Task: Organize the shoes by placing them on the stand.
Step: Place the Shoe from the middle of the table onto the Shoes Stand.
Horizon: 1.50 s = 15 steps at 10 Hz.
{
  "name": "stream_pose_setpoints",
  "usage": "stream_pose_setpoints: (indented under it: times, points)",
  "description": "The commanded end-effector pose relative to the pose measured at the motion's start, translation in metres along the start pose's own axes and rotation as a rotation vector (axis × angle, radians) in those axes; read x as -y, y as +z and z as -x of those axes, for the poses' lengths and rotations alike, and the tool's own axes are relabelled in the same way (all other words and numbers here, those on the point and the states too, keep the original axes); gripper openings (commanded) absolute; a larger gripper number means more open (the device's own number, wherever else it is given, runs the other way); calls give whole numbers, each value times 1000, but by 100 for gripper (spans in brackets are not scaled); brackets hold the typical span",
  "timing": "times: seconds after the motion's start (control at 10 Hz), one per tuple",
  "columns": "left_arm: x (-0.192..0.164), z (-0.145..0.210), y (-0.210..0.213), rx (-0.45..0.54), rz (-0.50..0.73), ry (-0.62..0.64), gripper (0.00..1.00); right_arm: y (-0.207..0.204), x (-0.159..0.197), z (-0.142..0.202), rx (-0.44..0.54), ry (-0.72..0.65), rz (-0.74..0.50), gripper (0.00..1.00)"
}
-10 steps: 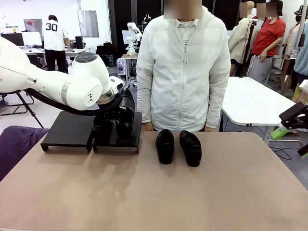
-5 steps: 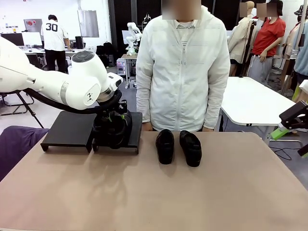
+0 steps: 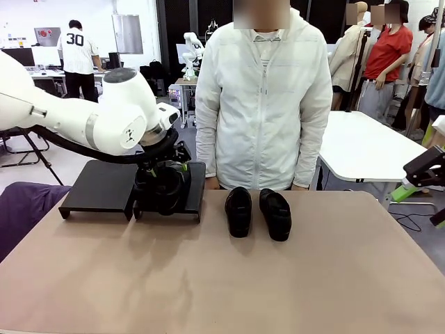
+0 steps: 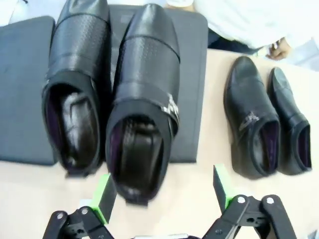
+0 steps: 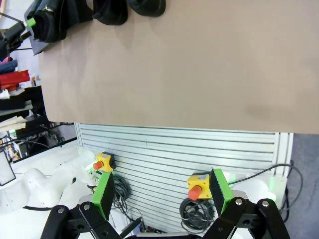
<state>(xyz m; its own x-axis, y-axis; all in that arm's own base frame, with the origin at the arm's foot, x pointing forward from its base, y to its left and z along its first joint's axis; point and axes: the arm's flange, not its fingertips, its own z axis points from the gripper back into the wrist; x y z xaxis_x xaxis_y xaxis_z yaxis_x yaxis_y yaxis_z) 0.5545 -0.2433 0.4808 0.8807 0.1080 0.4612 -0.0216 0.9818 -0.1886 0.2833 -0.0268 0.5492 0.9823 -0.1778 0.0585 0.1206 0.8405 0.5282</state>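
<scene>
Left pincer (image 4: 162, 184) spread over a shoe (image 4: 144, 89) on the stand (image 4: 193, 74), where a crooked lift could catch a pad (image 4: 105, 196) on the heel and drag it off.

Front view: left arm (image 3: 104, 125) covers part of the two shoes (image 3: 163, 198) on the stand (image 3: 97, 184) — toes hidden. Right wrist view: other pair (image 5: 110, 12) cut by top edge. Left wrist view — soft blur, one toe clipped at top.
</scene>
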Motion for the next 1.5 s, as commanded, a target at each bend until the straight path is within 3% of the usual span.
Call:
stream_pose_setpoints:
  times: [0.0,0.3,0.5,0.7,0.9,1.0,1.1,1.4]
  points:
    - [-7,24,52,-101,0,1,100,2,-3,1,0,-16,-13,100]
    - [-47,83,137,-414,54,-9,100,2,-3,1,0,-16,-13,100]
    - [-100,132,183,-492,201,-3,100,2,-3,1,0,-16,-13,100]
    - [-179,184,215,-419,328,132,100,2,-3,1,0,-16,-13,100]
    - [-260,221,221,-286,598,333,100,2,-3,1,0,-16,-13,100]
    - [-289,230,211,-189,797,404,100,2,-3,1,0,-16,-13,100]
    - [-225,207,225,-381,472,237,100,2,-3,1,0,-16,-13,100]
    - [-225,207,225,-381,472,237,100,2,-3,1,0,-16,-13,100]
